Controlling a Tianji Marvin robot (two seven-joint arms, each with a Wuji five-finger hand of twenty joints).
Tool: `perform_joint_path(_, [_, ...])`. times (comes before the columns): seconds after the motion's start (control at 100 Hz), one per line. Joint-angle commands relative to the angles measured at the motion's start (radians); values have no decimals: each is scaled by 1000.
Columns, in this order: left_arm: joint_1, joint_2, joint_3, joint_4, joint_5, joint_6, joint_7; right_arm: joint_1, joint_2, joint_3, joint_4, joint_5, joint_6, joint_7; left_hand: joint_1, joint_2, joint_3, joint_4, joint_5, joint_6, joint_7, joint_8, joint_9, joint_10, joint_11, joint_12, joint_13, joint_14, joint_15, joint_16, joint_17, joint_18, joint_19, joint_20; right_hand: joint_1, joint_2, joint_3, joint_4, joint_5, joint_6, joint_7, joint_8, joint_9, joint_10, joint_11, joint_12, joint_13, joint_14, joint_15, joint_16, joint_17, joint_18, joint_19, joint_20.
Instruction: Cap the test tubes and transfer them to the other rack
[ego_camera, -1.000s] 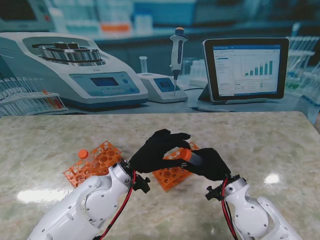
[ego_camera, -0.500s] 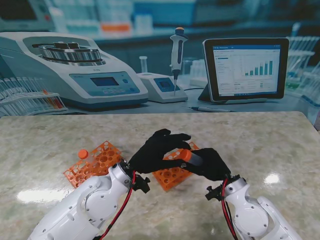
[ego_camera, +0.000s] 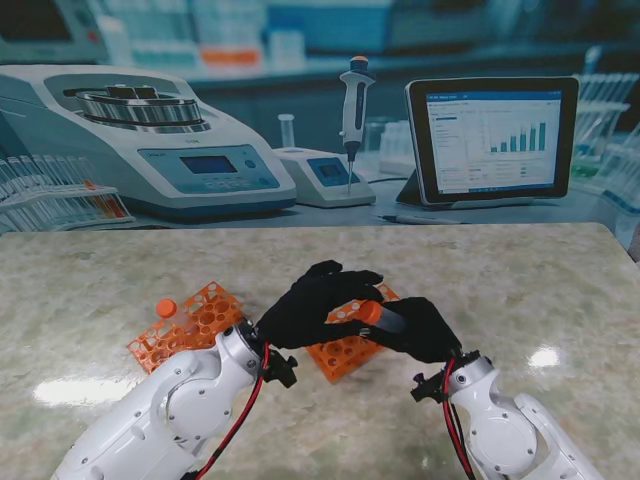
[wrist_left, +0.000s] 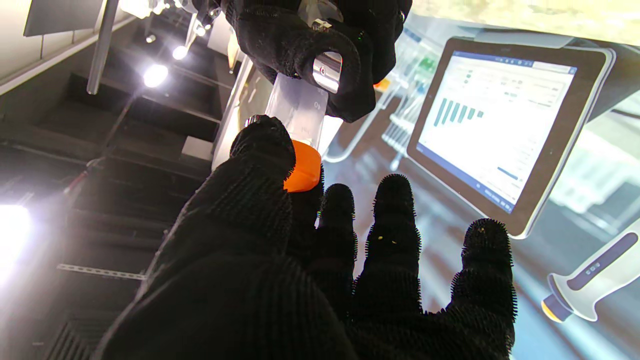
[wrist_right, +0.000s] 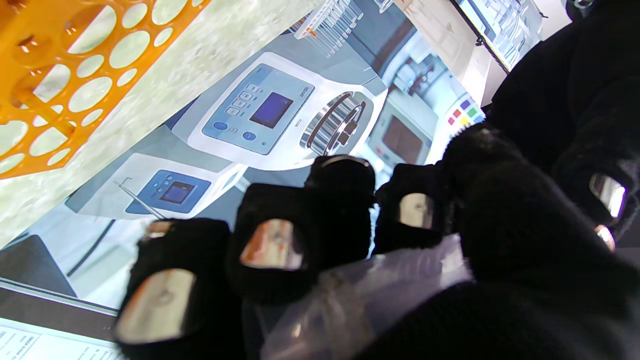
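test tube (ego_camera: 388, 319) lies gripped in the right hand (ego_camera: 420, 328), fingers curled round it, above the nearer orange rack (ego_camera: 345, 345). left hand (ego_camera: 315, 300) pinches its orange cap (wrist_left: 301, 167) with thumb and forefinger, other fingers spread. farther left, a second rack (ego_camera: 190, 322) with a capped tube (ego_camera: 166, 307).

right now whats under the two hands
An orange rack on the table, partly showing beside the left hand and right hand. Most of its holes are covered, so tubes there can't be seen.
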Motion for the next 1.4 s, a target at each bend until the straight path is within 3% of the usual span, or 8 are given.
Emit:
perform_joint_path(0.0, [4, 5, 1, -3, 2, -2, -14, -5, -4, -5, -9, 2, 2, 2, 217, 55, 253, 68, 69, -395, 106, 13, -23, -39, -16, -28, -27, -24, -23, -13, -16, -2, 18, -13, 27, 31, 1, -4, 18, -79, 54, 37, 9, 19, 2, 1, 6, -27, 62, 23, 20, -12, 104, -2])
perform_joint_path(0.45, [27, 17, -22, -31, 13, -20, -46, -4, -4, -6, -9, 3, 3, 3, 217, 47, 306, 59, 49, -416, 86, -24, -38, -43, -20, -36, -41, -23, -28, -22, -18, -2, 9, -12, 26, 33, 0, -4, 18, -79, 54, 37, 9, 20, 2, 1, 6, -27, 62, 23, 20, -12, 105, -2])
perform_joint_path(1.07, [26, 15, -22, -44, 6, -25, -46, -3, -3, -7, -9, 6, 5, 8, 217, 54, 316, 56, -24, -412, 10, -75, -42, -37, -21, -39, -42, -21, -27, -23, -15, -4, 11, -5, 28, 34, -3, -5, 18, -79, 54, 37, 8, 21, 1, 1, 6, -22, 59, 21, 20, -12, 105, -2])
perform_joint_path(1.32, [33, 17, -37, -62, 15, -23, -49, -4, -2, -6, -11, 8, 8, 13, 216, 68, 300, 57, -33, -377, -7, -87, -46, -34, -23, -40, -43, -23, -27, -22, -15, -5, 12, -4, 28, 35, -4, -5, 17, -79, 53, 37, 7, 22, 1, 1, 6, -24, 59, 21, 20, -11, 104, -2])
perform_joint_path(1.39, [38, 18, -46, -68, 17, -21, -49, -4, -2, -7, -11, 8, 8, 13, 216, 80, 283, 61, -30, -319, -38, -106, -49, -32, -25, -40, -44, -23, -28, -22, -15, -6, 12, -4, 29, 35, -4, -5, 17, -79, 53, 37, 7, 21, 1, 1, 5, -19, 59, 21, 20, -11, 104, -2])
